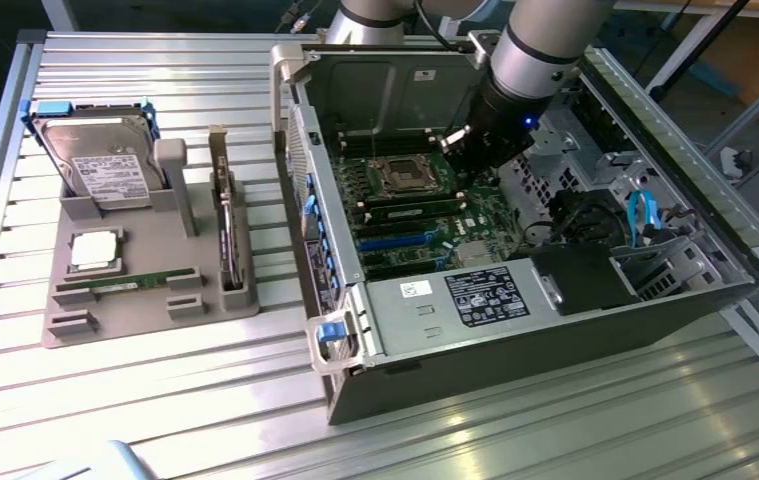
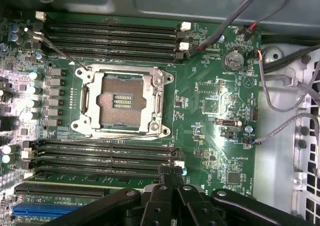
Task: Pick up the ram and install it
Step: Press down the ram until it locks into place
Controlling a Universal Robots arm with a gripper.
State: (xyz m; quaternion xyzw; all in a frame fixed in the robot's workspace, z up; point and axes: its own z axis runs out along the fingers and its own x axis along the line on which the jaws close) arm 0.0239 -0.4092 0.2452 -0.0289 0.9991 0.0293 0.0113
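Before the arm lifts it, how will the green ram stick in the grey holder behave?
The ram looks thin and flat, so probably stiff and light. It seems to sit on edge in the grey holder's slots, so a sideways push might tip or jam it.

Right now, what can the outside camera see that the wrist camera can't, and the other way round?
Exterior view alone: a gray holder beside the computer case, carrying a hard drive, a processor chip and a ram stick.
Wrist view alone: a coin battery.
Both: the empty processor socket.
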